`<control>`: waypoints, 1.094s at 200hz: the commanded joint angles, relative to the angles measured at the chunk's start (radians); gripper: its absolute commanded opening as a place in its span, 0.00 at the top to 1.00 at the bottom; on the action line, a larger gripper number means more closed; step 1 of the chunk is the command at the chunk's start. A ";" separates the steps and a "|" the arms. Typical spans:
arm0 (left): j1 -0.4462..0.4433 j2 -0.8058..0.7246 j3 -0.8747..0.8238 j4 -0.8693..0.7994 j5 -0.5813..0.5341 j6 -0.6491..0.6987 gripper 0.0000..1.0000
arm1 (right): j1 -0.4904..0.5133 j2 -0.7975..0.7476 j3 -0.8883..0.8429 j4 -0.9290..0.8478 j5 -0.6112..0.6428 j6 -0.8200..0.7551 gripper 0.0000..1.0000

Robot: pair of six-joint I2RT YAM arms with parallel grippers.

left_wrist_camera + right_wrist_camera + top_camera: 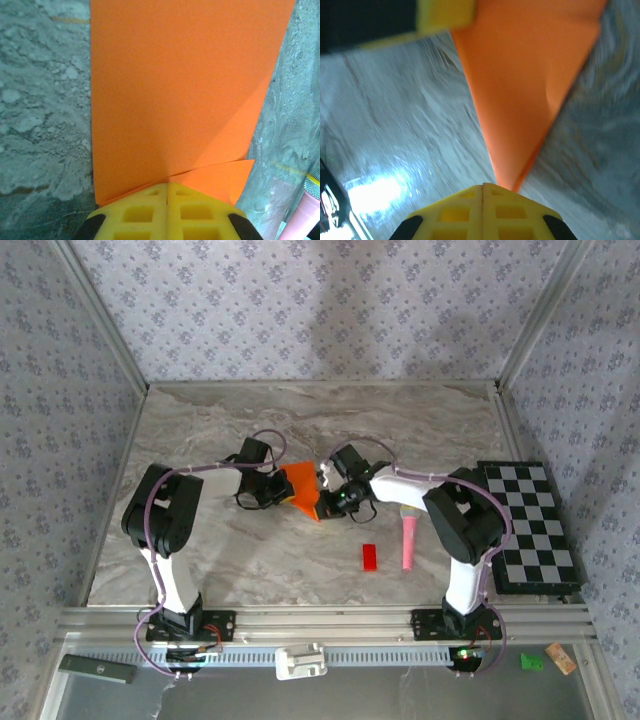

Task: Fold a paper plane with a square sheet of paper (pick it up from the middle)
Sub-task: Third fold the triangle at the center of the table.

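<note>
A: where's the orange paper (301, 486) rn?
B: over the middle of the table (200, 420), partly folded. left gripper (167, 186) clamped on one edge, right gripper (482, 186) pinching its pointed corner.

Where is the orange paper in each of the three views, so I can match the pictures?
Top external: thin bright orange folded paper sheet at the picture's middle.
Left wrist: centre, from the top edge down to the left end effector.
Right wrist: upper right, narrowing to the right end effector.
Shared landmark: grey marbled table under it.
</note>
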State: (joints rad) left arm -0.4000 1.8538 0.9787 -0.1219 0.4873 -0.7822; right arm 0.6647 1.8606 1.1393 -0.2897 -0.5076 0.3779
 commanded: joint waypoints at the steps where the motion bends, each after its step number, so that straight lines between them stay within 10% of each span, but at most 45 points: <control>1: 0.007 0.070 -0.044 -0.081 -0.100 0.009 1.00 | 0.020 0.065 0.103 -0.038 0.075 0.028 1.00; 219: 0.007 -0.069 0.073 -0.089 -0.001 -0.020 0.91 | 0.005 -0.102 -0.025 0.031 0.187 0.029 0.96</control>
State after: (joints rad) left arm -0.3992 1.8519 1.0023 -0.1593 0.4961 -0.7818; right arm 0.6632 1.7443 1.0481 -0.2806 -0.3866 0.3695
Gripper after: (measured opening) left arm 0.053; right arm 0.050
